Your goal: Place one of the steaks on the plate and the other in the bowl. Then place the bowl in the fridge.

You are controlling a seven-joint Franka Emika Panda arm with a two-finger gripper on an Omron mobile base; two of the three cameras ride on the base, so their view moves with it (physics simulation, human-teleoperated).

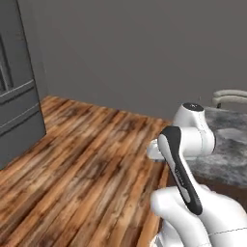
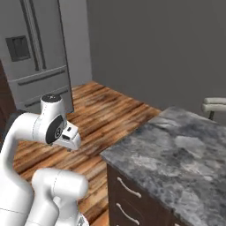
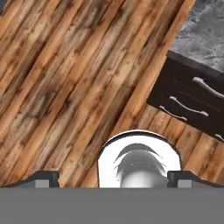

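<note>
The grey steel fridge (image 2: 37, 57) stands with its doors shut at the upper left of the right base view, and its lower drawers (image 1: 17, 111) show at the left edge of the left base view. My gripper (image 3: 113, 180) points down at the wooden floor (image 3: 65, 78). It is open, its fingertips (image 3: 46, 179) stand far apart, and nothing is between them. The arm is folded close over the base, between the fridge and the counter. The steaks, the plate and the bowl are out of view.
A grey stone counter (image 2: 176, 150) over dark drawers (image 3: 192, 100) runs along my right. A pale chair back (image 1: 231, 98) shows beyond it. Open wooden floor (image 1: 82, 164) lies between me and the fridge, with a grey wall behind.
</note>
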